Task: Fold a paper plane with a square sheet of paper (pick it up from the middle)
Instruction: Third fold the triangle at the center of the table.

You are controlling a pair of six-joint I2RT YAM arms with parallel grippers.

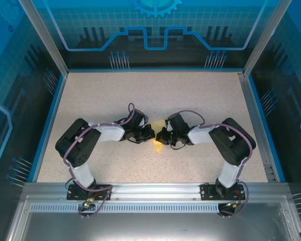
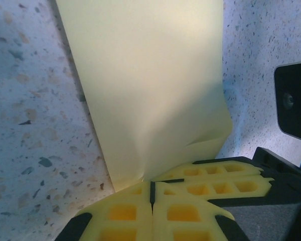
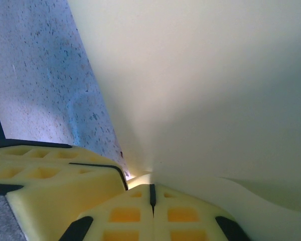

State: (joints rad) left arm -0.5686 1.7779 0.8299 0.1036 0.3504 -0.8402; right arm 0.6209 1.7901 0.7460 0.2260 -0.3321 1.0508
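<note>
The sheet of paper [image 1: 157, 144] is at centre frame in the top view, over the speckled surface [image 1: 115, 95]. The two wrists close in from left and right and cover most of the sheet.

Left tool [image 2: 152, 188]: fingers nearly closed, pinching the sheet's near edge.

Right tool [image 3: 151, 193]: fingers fully closed, pinching the sheet likewise.

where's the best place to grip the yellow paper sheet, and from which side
By an edge, each pincer coming in from its own side. The paper is thin and limp, so only jaws closing on both faces at a rim can hold it. The left pincer and right pincer are shut on it that way, from opposite sides.
</note>
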